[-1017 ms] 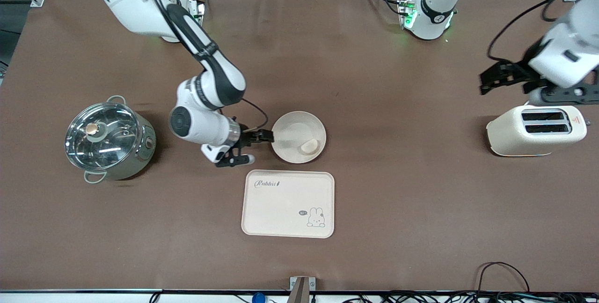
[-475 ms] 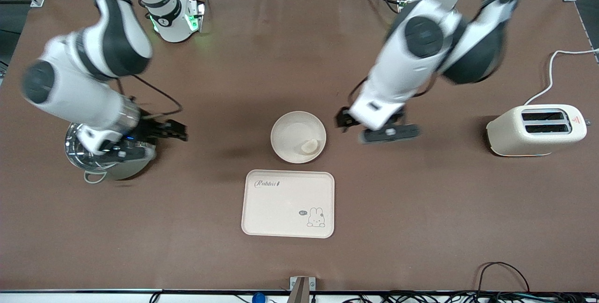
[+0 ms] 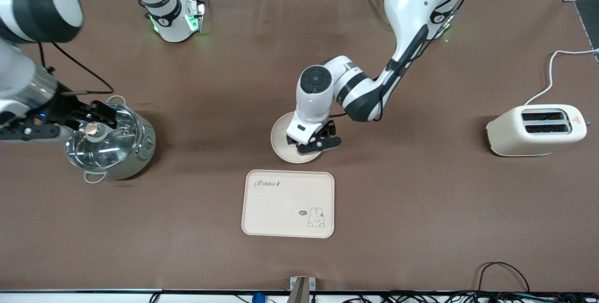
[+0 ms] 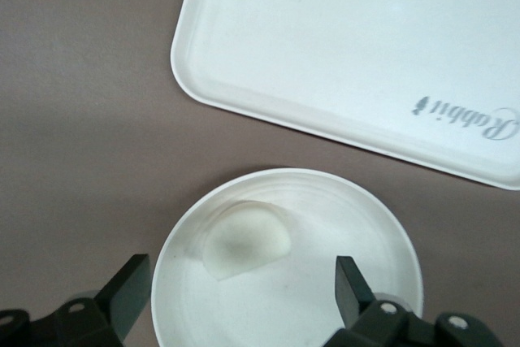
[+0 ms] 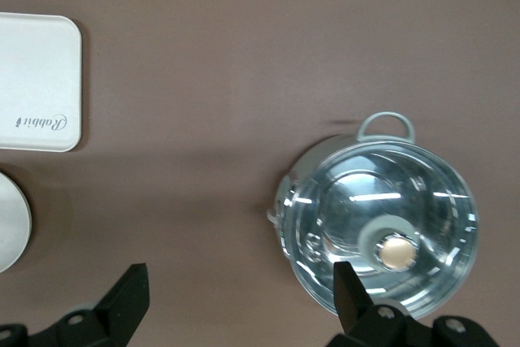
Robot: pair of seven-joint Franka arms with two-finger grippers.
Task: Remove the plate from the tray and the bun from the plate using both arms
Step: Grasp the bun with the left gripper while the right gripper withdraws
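The cream plate (image 3: 281,141) stands on the brown table, just farther from the front camera than the rabbit tray. The whitish bun (image 4: 244,241) lies in the plate; in the front view the left gripper hides it. My left gripper (image 3: 314,143) hangs open just above the plate, its jaws set wide on either side of the bun in the left wrist view (image 4: 241,298), where the plate (image 4: 325,298) fills the lower part. My right gripper (image 3: 105,113) is open and empty over the pot's rim, and it also shows in the right wrist view (image 5: 240,298).
The cream rabbit tray (image 3: 288,203) lies nearer to the front camera than the plate. A steel pot with a glass lid (image 3: 110,141) stands toward the right arm's end. A cream two-slot toaster (image 3: 536,129) stands toward the left arm's end, its cord trailing.
My right gripper pulled away from the plate's rim and moved over the pot. My left arm swung from above the toaster to above the plate. Plate and bun stayed put.
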